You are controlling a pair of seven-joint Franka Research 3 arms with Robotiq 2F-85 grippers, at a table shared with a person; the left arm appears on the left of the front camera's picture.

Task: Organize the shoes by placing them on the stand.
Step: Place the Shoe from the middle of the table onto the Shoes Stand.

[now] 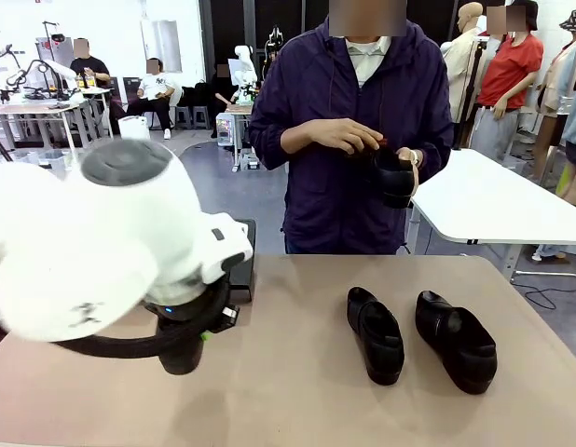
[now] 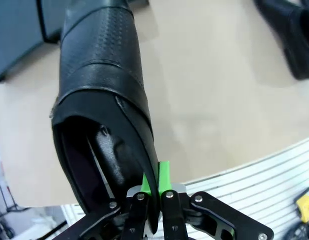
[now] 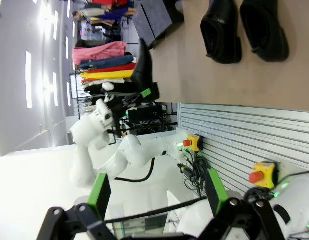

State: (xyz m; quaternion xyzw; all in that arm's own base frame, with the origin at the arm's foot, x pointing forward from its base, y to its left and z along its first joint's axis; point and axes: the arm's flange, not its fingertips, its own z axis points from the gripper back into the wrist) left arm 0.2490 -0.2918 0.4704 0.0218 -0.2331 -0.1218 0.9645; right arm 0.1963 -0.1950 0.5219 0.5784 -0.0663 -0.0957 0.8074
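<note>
Held shoe is roughly level, toe pointing away, in the left gripper, which is clamped tight on the thin heel rim, green pads on either side of the leather. It's over the left part of the surface, just in front of the stand. Two more shoes lie side by side on the right of the surface, apart from each other, well clear of the stand. Fourth shoe is in the person's hands at the far side. Right gripper has jaws spread wide with nothing in them, off the near edge.
</note>
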